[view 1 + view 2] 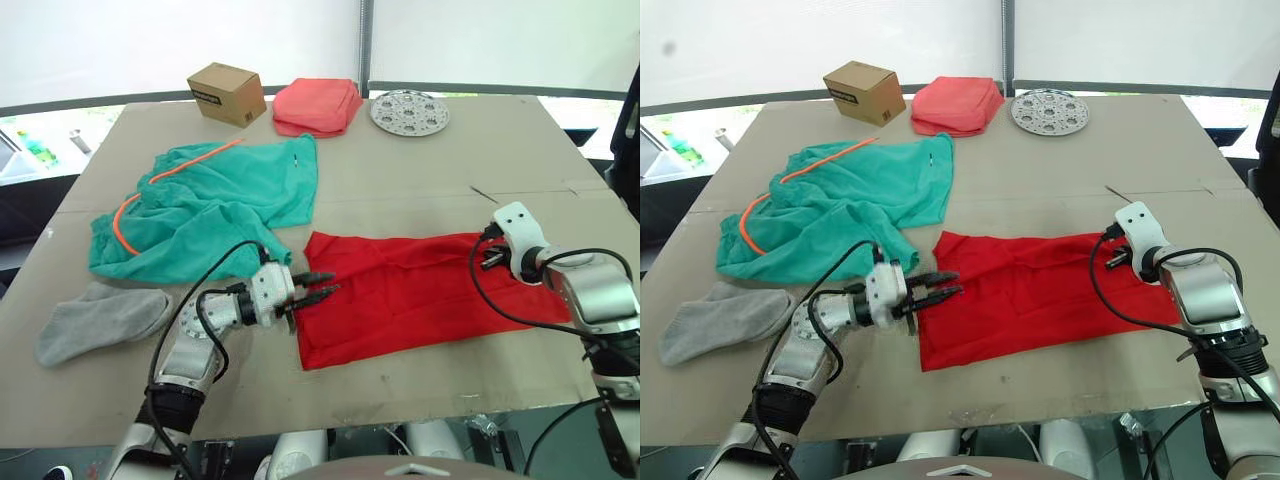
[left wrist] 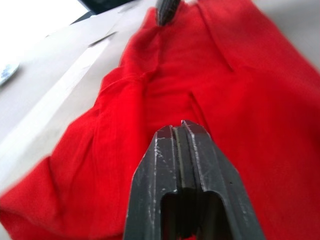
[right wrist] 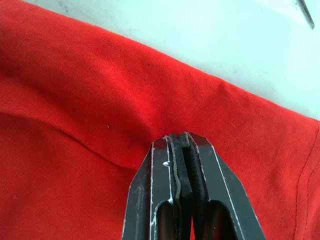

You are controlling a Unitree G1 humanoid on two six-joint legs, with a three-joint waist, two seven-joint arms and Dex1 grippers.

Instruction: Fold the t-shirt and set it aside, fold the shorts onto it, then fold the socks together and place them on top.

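On the cardboard-covered table point(image 1: 420, 390), the socks point(image 1: 98, 320) and shorts point(image 1: 215, 205) are seen at the left, the left gripper point(image 1: 322, 286) is held with fingers together over the t-shirt point(image 1: 420, 290), whose right edge is pinched by the right gripper point(image 1: 487, 256).

Left wrist view: left gripper point(image 2: 181, 131), both black fingers pressed together with tips meeting, no gap visible, nothing between them. Tips sit over the red t-shirt point(image 2: 250, 100), which spreads in soft folds and creases across the table point(image 2: 55, 75). Contact with the fabric cannot be told. A dark gripper tip point(image 2: 165, 10) shows at the shirt's far end.
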